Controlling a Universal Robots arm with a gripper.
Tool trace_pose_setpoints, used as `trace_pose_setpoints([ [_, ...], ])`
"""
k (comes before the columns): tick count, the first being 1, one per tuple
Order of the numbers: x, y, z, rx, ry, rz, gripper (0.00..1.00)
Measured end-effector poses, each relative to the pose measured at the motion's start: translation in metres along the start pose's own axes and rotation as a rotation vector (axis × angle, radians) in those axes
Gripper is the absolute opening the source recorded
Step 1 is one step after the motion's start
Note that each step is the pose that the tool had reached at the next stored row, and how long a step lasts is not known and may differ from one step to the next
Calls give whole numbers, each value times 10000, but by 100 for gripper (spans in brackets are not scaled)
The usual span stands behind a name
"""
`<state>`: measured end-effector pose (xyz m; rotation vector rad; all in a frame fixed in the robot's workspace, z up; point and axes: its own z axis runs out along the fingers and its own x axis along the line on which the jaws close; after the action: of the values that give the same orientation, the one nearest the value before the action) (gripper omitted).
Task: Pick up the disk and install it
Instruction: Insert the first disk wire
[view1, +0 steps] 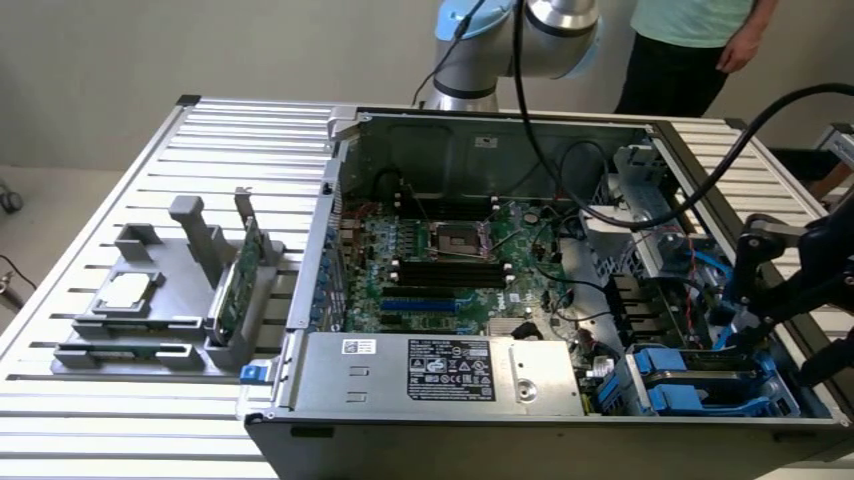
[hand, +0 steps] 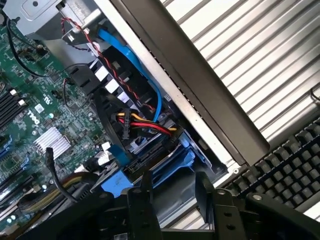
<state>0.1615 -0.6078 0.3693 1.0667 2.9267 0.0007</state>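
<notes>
Gripper held just above disk, fingers spread, nothing clasped, disk seated inside computer case at a corner

I read one mark clearly: the white Dell logo printed on the green motherboard. The power supply label carried fine print and symbols too small for me to read.
</notes>
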Motion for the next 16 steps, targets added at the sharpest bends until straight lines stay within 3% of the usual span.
trace_pose_setpoints([
  [4, -9, 9, 3, 44, -33, 333, 45],
  [5, -10, 10, 5, 50, -36, 439, 38],
  [16, -9, 11, 89, 93, -46, 2230, 38],
])
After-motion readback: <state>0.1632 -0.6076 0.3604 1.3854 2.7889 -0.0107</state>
